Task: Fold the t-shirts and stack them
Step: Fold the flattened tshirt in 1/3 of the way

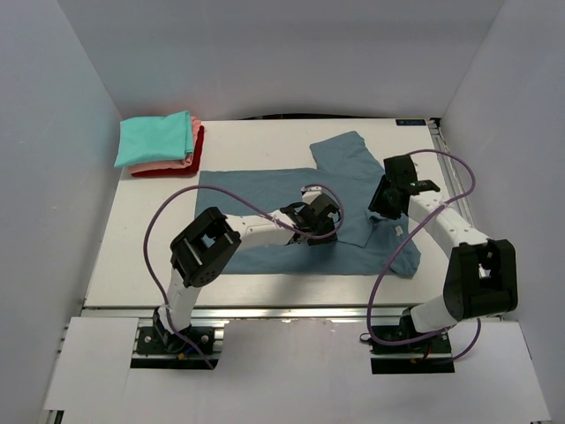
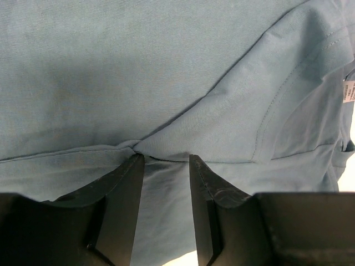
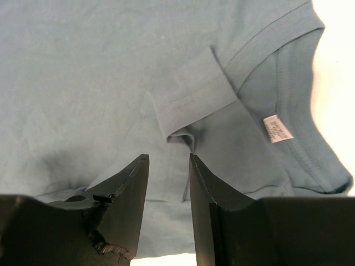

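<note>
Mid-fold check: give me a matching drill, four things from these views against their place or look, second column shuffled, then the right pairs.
Things:
1. slate-blue t-shirt
2. teal t-shirt
3. red t-shirt
4. neck tag

Place or look:
A. bottom of the far-left pile
B. small and white
C. spread out, not yet stacked
D. top of the far-left pile

Pairs: 1-C, 2-D, 3-A, 4-B
</note>
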{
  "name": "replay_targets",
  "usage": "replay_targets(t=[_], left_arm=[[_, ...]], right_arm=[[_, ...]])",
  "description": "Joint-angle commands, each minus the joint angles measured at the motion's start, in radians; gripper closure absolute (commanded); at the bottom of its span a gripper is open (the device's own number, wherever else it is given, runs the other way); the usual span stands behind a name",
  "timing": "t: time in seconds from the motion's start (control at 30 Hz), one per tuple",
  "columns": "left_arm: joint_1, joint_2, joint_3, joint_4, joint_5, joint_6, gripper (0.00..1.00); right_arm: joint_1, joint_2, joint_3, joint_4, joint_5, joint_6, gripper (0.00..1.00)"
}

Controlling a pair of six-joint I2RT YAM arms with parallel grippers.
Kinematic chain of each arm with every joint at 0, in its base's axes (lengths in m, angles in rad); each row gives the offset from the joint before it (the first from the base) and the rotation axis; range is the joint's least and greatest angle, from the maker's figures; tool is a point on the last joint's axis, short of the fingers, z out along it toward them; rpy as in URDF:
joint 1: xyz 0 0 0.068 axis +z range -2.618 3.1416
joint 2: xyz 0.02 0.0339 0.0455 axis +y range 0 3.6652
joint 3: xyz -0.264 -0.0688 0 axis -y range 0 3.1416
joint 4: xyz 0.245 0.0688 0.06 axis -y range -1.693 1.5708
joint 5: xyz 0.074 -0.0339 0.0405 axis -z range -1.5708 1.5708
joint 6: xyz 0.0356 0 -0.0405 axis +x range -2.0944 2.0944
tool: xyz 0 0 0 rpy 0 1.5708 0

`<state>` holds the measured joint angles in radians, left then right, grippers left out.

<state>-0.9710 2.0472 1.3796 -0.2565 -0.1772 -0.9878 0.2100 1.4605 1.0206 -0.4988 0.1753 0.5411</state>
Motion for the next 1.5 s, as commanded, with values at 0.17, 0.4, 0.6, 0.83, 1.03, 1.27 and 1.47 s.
replay_targets(t=[0.17,0.4,0.6,0.83,1.03,1.27,1.47], left_arm=[[-0.005,-0.006,0.053,-0.033,-0.035,0.005,0.51],[-0.006,-0.001,0.079,-0.024,-0.033,0.001,0.55],[-0.006,0.011,0.105,-0.039,-0.031,0.009,0.56],[-0.006,0.022,0.113,-0.04,-0.024,0.014,0.56],[-0.006,0.028,0.119,-0.044,-0.021,0.015,0.57],[-0.006,0.031,0.116,-0.043,-0.019,0.017,0.57],[-0.006,0.039,0.133,-0.046,-0.019,0.015,0.57]], right_arm=[[-0.011,0.063,0.067,0.019,0.098,-0.033,0.59],[-0.058,0.141,0.084,0.042,0.081,-0.05,0.61],[-0.089,0.173,0.087,0.032,0.096,-0.059,0.62],[-0.127,0.224,0.091,0.063,0.101,-0.081,0.62],[-0.149,0.268,0.099,0.086,0.069,-0.095,0.64],[-0.152,0.276,0.114,0.086,0.027,-0.101,0.73],[-0.152,0.259,0.104,0.091,-0.008,-0.089,0.73]])
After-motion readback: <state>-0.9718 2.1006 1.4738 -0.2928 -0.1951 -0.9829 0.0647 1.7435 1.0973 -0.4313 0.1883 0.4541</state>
